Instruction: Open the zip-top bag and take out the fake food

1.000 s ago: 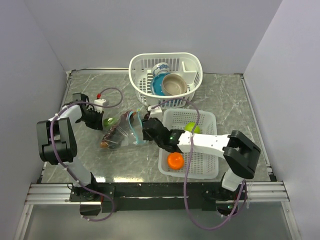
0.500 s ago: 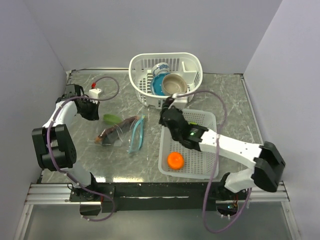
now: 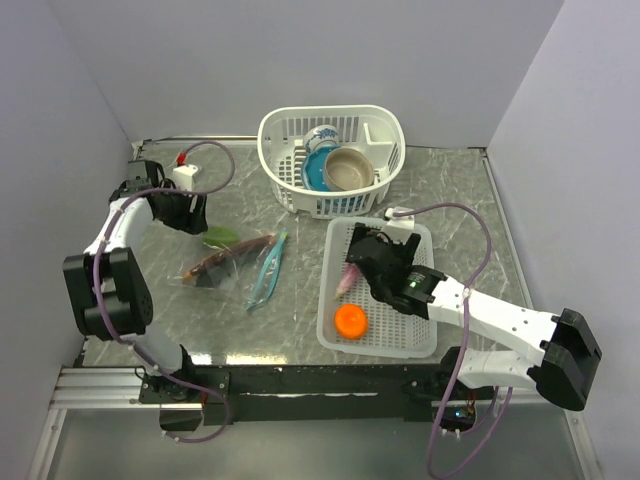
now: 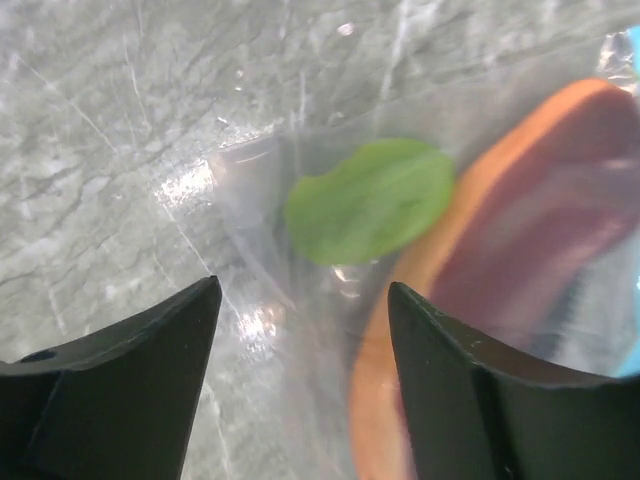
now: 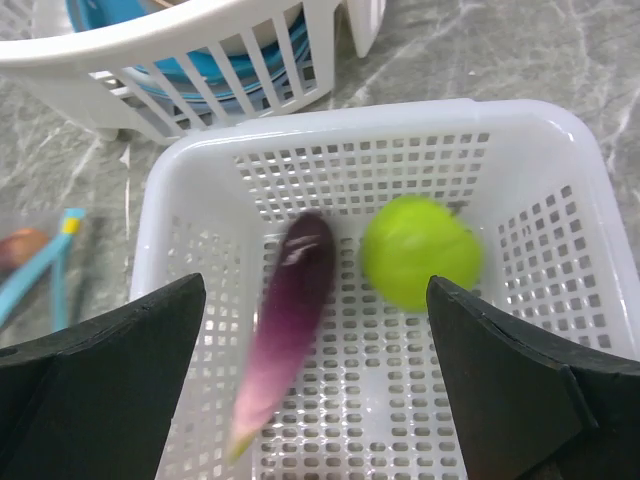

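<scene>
Bag status: the small clear crinkly zip-top bag [image 3: 228, 265] lies flat on the grey marble tabletop [image 3: 450, 190], just left of the white mesh plastic tray [image 5: 360, 115]. Its teal zip mouth faces the tray and looks parted, which makes sense, since that's the side the food comes out of.

A long reddish-orange toy piece [image 4: 500, 220] and a flat green leaf-shaped piece [image 4: 370, 200] are inside the plastic, so I'd say the job is partly done. The tray seems to be the drop spot: the orange plastic ball [image 3: 351, 320], the round green toy fruit [image 5: 420, 250] and the dark purple aubergine [image 5: 285, 330] are in it. The aubergine is motion-blurred, so my guess is it's falling.

The right gripper [image 5: 315, 290] hangs over the tray with jaws spread wide and nothing in them. The left gripper [image 4: 300, 300] is at the bag's closed end, jaws apart and gripping nothing, probably placed there to pin or tip that end.
</scene>
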`<state>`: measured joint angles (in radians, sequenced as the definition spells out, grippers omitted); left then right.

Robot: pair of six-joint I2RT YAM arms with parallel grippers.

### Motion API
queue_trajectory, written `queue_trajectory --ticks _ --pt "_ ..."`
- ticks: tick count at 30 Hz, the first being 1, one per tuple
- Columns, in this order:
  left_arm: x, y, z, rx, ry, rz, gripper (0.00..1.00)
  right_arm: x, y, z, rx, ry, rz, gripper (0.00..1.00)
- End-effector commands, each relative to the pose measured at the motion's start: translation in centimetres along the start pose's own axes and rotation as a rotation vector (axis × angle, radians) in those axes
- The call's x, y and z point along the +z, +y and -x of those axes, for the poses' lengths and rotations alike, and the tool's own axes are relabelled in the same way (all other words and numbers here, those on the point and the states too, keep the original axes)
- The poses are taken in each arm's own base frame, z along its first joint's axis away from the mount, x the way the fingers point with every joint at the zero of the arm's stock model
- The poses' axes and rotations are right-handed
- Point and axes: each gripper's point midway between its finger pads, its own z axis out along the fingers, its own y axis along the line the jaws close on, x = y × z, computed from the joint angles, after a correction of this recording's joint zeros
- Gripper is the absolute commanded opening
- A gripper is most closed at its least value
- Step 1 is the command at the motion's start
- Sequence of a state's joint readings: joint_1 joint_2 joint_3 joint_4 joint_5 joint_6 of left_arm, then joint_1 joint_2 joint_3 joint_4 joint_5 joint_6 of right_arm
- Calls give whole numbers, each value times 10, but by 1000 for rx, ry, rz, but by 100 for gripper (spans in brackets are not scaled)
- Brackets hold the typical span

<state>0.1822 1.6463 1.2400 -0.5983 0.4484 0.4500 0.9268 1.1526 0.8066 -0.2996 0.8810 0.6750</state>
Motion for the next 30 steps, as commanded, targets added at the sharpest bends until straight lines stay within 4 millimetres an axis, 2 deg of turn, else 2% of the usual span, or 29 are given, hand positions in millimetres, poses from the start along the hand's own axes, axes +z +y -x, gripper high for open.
queue_trajectory --ticks 1,5,7,10,11,12,13,16,19,20,22,23,24,26,27,29,30 --pt "19 17 3 -22 -5 25 88 -6 10 16 77 -38 52 100" --pt "42 34 -15 -52 63 58 88 -7 18 19 80 -39 77 100" --pt "49 33 -22 -63 83 37 84 -9 21 20 74 -40 90 100" --pt "55 22 -27 -93 95 -46 50 -10 23 19 79 -43 101 100" --pt "57 18 -22 -101 78 -79 11 -9 23 19 83 -45 104 100" --pt "57 15 -19 -117 69 -92 1 -9 24 19 86 -45 108 100" --pt "54 10 -19 -126 76 -114 1 -9 25 20 86 -45 110 100" --pt "42 -6 -3 -119 32 -191 1 -9 28 19 87 -43 117 100" --pt "18 -22 21 -120 -23 -256 1 -9 38 20 87 -41 156 100" --pt "0 -30 34 -115 -43 -275 1 -9 45 20 93 -41 184 100" --pt "-22 -49 53 -114 -92 -355 1 -10 56 18 71 -37 225 100" --pt "-39 -57 70 -96 -133 -366 1 -9 66 16 72 -37 252 100" --pt "-49 -66 72 -105 -127 -390 1 -10 73 12 60 -26 279 100" --pt "-73 -86 87 -64 -171 -438 1 -9 88 1 29 -17 312 100" --pt "-80 -96 85 -67 -161 -459 1 -9 94 1 27 -14 314 100" --pt "-93 -114 87 -43 -177 -486 1 -4 101 -15 -18 19 302 100" --pt "-97 -120 85 -44 -174 -496 1 -3 105 -13 -21 17 303 100"
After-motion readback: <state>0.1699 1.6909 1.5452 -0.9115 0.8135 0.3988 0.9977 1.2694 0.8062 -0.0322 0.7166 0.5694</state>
